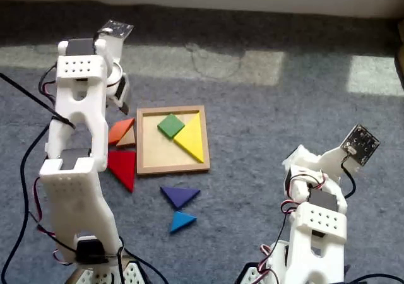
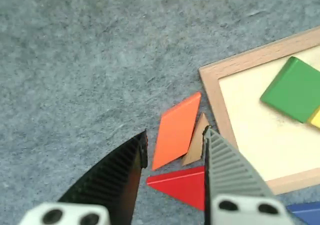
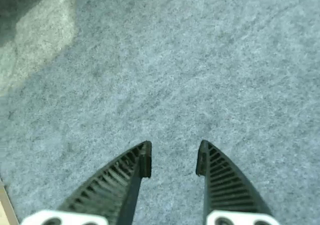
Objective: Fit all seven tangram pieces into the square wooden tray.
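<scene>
While both arms stand over the grey-blue carpeted surface (image 1: 265,107), the job looks less than a third done, with two of the seven pieces seated. The left claw (image 2: 175,135) hangs spread and empty above the loose pieces just left of the tray. The right claw (image 3: 174,145) is likewise spread, holding nothing, over bare carpet well to the right.

The square wooden tray (image 1: 172,110) lies mid-surface with most of its floor bare. Inside it, the large yellow triangle (image 1: 192,142) fills the right side. The red triangle (image 1: 123,166) lies outside, just beside the tray's near-left corner. The dark blue triangle (image 1: 180,195) lies on the near side of the tray, apart from it. The green square block (image 1: 170,125) sits inside, set cornerwise against the yellow triangle's far-left edge. The orange parallelogram (image 1: 117,131) lies just left of the tray's left rim. The small light-blue triangle (image 1: 182,221) lies nearer than the dark blue one, and the small plain-wood triangle (image 1: 128,139) sits between parallelogram and rim.

Five pieces are left to place. Since the left claw straddles the red triangle, that seems the likely next pick.
</scene>
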